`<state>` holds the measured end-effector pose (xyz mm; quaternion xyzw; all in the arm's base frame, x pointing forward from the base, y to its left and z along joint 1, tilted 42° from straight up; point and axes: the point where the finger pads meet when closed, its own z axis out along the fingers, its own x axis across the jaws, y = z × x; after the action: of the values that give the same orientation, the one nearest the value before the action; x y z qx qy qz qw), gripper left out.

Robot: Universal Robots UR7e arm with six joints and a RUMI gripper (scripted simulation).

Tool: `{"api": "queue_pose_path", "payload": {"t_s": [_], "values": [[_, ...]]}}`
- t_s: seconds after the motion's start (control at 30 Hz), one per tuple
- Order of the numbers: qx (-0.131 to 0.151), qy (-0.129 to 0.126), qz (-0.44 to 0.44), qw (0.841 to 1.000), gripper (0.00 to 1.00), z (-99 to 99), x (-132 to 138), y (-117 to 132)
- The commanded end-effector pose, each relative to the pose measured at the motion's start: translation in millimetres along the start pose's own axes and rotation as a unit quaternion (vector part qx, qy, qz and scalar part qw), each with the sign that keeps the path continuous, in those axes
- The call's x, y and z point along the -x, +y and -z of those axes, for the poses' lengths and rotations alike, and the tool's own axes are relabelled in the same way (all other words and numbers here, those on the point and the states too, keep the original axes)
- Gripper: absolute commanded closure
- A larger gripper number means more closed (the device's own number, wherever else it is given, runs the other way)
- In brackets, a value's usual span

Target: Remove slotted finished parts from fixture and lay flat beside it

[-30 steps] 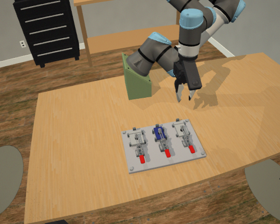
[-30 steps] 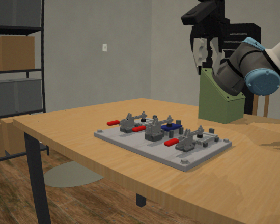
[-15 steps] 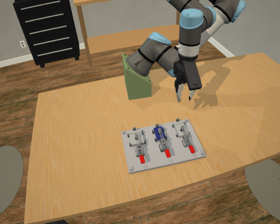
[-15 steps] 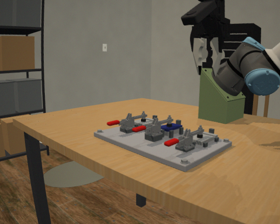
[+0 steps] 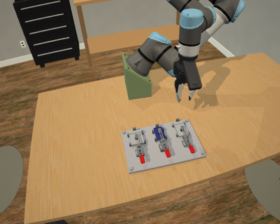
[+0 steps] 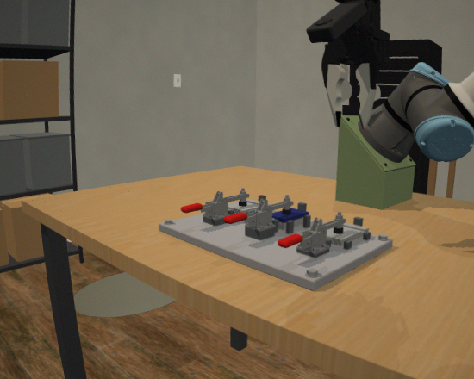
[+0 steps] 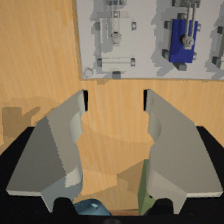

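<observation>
The two finished parts, pale grey slotted metal pieces, sit in the outer stations of the flat grey rectangular fixture plate (image 5: 166,163): one finished part (image 5: 136,137) at the left station in the top view, the other finished part (image 5: 180,128) at the right station. Between them the blue rectangular blank (image 5: 159,133) lies in the middle station. Each station carries a grey toggle clamp with a red handle (image 5: 142,159), and in the exterior view all three clamp arms lie low over their parts with the red handles pointing toward the near desk edge. The fixture plate rests flat on the light wooden desk (image 5: 75,132), toward its front edge. The claw (image 5: 185,96) of the grey and light-blue robot arm (image 5: 192,25) hangs above the desk behind the plate, well apart from it, pointing downward; its pale fingers stand partly spread with only bare desk visible between them, so it pinches nothing. The arm mounts on a green wedge-shaped pedestal (image 5: 139,87) at the rear of the desk. A black drawer cabinet (image 5: 47,30) stands by the wall beyond.
</observation>
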<state>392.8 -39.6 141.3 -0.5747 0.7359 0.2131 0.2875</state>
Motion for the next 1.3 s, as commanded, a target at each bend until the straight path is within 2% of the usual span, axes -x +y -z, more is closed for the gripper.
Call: {"api": "queue_pose_path", "payload": {"t_s": [0.0,0.23,0.5,0.57,0.77,1.27], "values": [[0.000,0.000,0.000,1.000,0.72,0.3,0,0],[0.000,0.000,0.000,1.000,0.72,-6.3,0,0],[0.000,0.000,0.000,1.000,0.72,-39.9,0,0],[0.000,0.000,0.000,1.000,0.72,-39.9,0,0],[0.000,0.000,0.000,1.000,0.72,-57.7,0,0],[0.000,0.000,0.000,1.000,0.72,-59.7,0,-8]]}}
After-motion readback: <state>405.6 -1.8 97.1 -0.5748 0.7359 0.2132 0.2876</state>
